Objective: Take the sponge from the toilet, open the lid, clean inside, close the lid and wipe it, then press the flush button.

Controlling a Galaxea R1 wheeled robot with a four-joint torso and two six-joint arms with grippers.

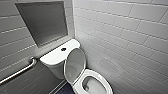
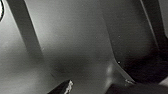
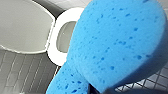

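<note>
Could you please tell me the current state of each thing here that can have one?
lid: open, raised upright.
seat: down, uncovered.
sponge: off any surface, carried at the right wrist.
flush button: nothing touching it.

Blue sponge (image 3: 120, 42) (darker speckles), white toilet (image 1: 52, 57)

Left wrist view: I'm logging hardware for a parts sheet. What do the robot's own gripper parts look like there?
Little shows. The left gripper appears as two black pieces: a narrow wedge with a pale, scuffed edge and a broader rounded one with a faint sheen. No cables or markings can be made out.
</note>
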